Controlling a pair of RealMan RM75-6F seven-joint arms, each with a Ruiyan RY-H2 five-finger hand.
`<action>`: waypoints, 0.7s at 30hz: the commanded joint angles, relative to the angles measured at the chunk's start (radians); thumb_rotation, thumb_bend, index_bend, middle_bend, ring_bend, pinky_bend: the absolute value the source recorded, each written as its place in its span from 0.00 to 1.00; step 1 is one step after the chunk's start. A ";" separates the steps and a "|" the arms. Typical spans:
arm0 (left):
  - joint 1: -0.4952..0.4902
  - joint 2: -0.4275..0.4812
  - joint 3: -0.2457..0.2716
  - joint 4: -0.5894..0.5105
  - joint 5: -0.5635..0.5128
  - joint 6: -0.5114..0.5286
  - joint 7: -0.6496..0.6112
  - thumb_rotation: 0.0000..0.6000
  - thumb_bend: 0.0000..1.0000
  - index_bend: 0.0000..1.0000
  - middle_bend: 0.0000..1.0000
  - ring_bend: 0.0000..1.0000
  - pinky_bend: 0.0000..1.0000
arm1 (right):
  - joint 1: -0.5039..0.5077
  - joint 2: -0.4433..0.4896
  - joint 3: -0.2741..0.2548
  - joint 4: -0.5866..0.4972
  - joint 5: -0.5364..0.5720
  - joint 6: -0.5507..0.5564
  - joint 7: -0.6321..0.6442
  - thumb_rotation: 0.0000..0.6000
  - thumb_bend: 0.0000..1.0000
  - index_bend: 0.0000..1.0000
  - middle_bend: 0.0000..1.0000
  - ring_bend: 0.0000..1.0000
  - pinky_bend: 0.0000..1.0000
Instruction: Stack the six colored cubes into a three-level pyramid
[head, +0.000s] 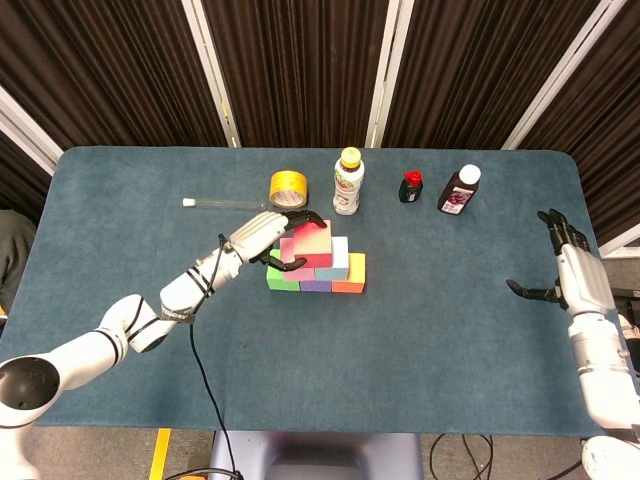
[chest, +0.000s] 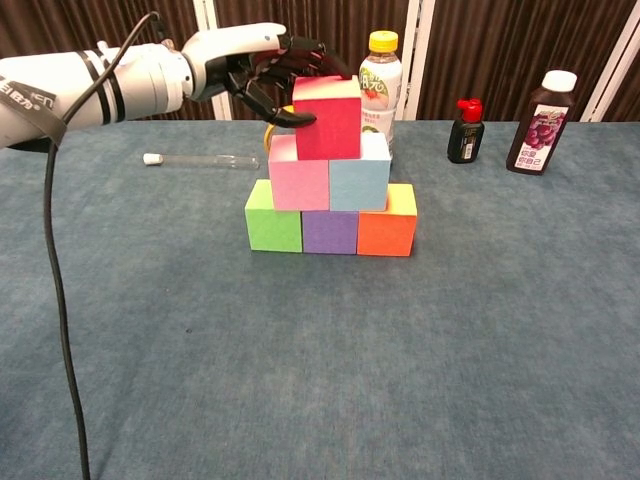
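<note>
My left robot hand (chest: 262, 72) grips the red cube (chest: 327, 118) atop the pink cube (chest: 299, 174) and light-blue cube (chest: 359, 176); my right robot hand (head: 572, 268) hangs open, fingers spread.

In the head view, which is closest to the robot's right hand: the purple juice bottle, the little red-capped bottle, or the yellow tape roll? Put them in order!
From the right hand, at the table's right edge:
1. Purple juice bottle, back right.
2. Red-capped bottle, just left of it.
3. Yellow tape roll, back, left of centre.
</note>
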 joint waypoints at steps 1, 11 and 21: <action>0.001 0.002 0.001 -0.003 0.000 0.002 0.002 1.00 0.32 0.14 0.14 0.18 0.30 | 0.000 0.000 0.000 0.000 0.000 0.000 0.000 1.00 0.27 0.02 0.06 0.00 0.10; 0.014 0.021 -0.001 -0.038 -0.004 0.016 0.027 1.00 0.32 0.10 0.07 0.11 0.29 | 0.000 -0.002 0.001 0.002 0.001 -0.002 0.002 1.00 0.27 0.02 0.06 0.00 0.09; 0.025 0.017 -0.032 -0.067 -0.048 0.014 0.103 1.00 0.32 0.16 0.18 0.21 0.33 | -0.008 0.002 -0.001 0.001 -0.009 0.000 0.015 1.00 0.27 0.02 0.06 0.00 0.09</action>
